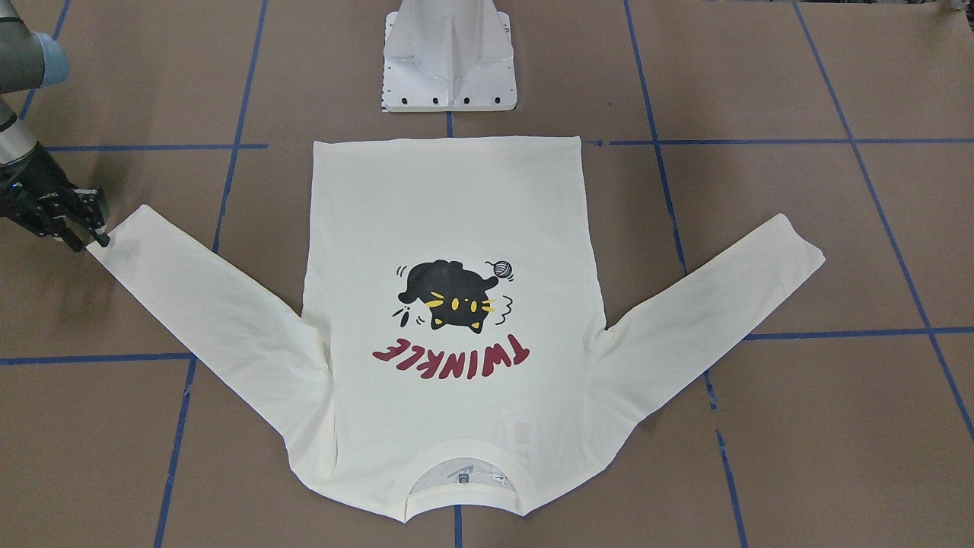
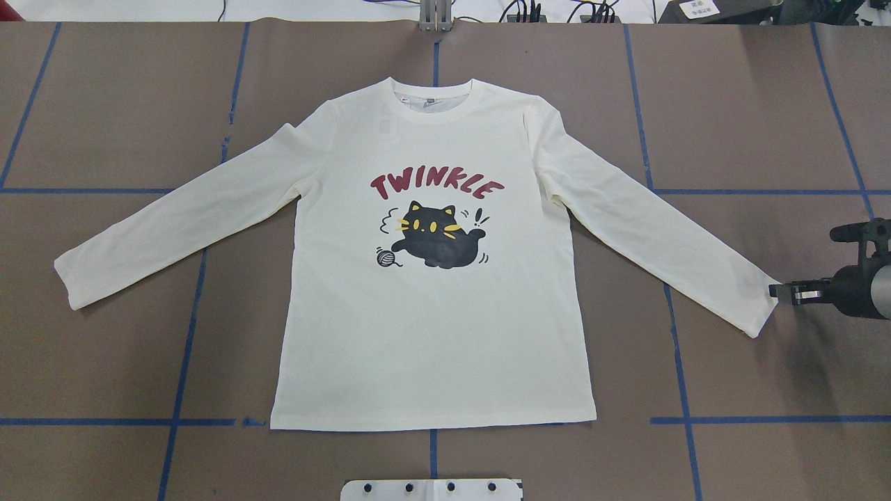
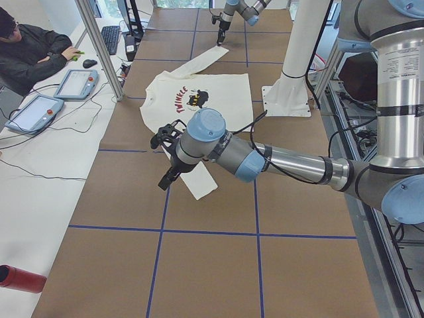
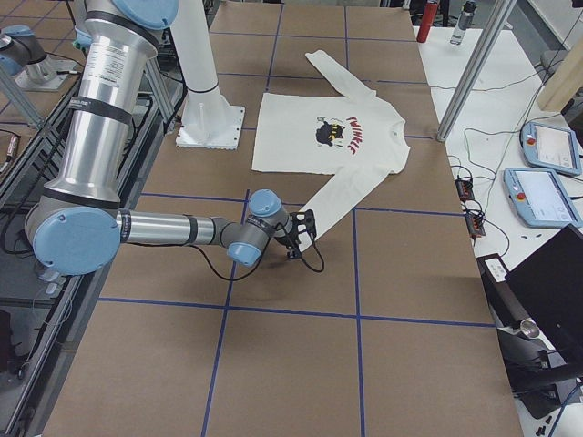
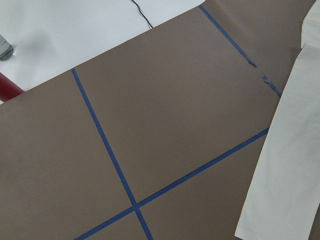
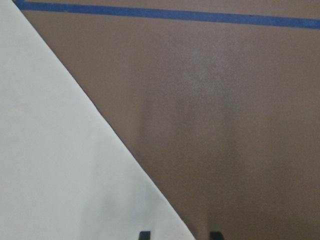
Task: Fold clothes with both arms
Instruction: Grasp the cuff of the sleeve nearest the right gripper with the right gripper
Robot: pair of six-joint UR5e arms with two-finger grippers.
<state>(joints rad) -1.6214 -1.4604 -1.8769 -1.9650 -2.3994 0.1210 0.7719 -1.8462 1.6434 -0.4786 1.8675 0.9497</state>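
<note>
While one shirt lies flat and print-up on the table with both of its two sleeves spread wide, the right gripper sits at one cuff. Its two fingers stand apart, one over the cloth edge and one over bare table. The left gripper hangs high above the table, away from the other cuff. I cannot tell whether its jaws are apart or together.
</note>
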